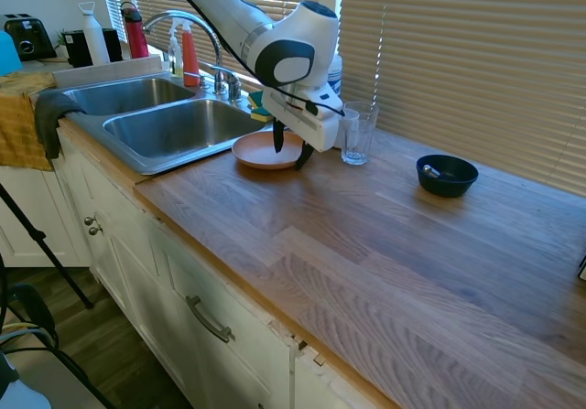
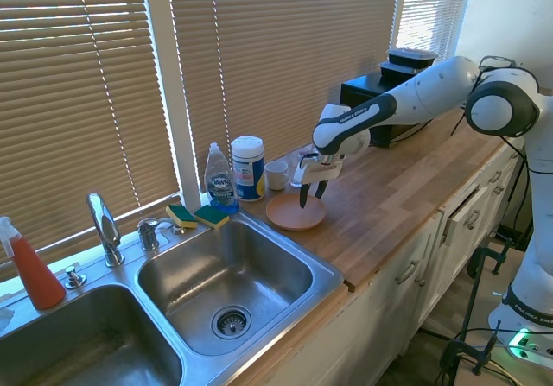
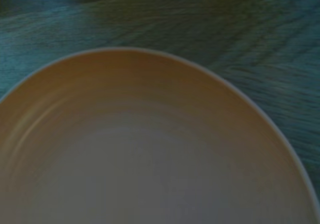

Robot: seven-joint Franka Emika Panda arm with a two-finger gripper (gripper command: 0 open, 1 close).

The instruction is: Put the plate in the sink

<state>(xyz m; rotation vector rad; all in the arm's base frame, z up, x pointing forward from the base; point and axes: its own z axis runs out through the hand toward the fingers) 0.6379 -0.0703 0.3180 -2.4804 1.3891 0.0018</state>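
Two steel basins of the sink (image 1: 156, 130) across upper left of first exterior view, wooden counter (image 1: 366, 244) filling lower right. Terracotta plate (image 1: 261, 153) flat on counter, centre-left, just beside sink's rim. Gripper (image 1: 289, 147) low over plate's far edge, dark fingers spread apart, straddling the rim. Clear glass (image 1: 357, 134) just right of gripper; dark blue bowl (image 1: 446, 175) further right.

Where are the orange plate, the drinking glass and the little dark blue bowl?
plate (image 1: 261, 151), first exterior view, on its bare inner surface beside the gripper.
glass (image 1: 357, 134), first exterior view, on the middle of its clear wall.
bowl (image 1: 447, 177), first exterior view, on its dark outer wall.
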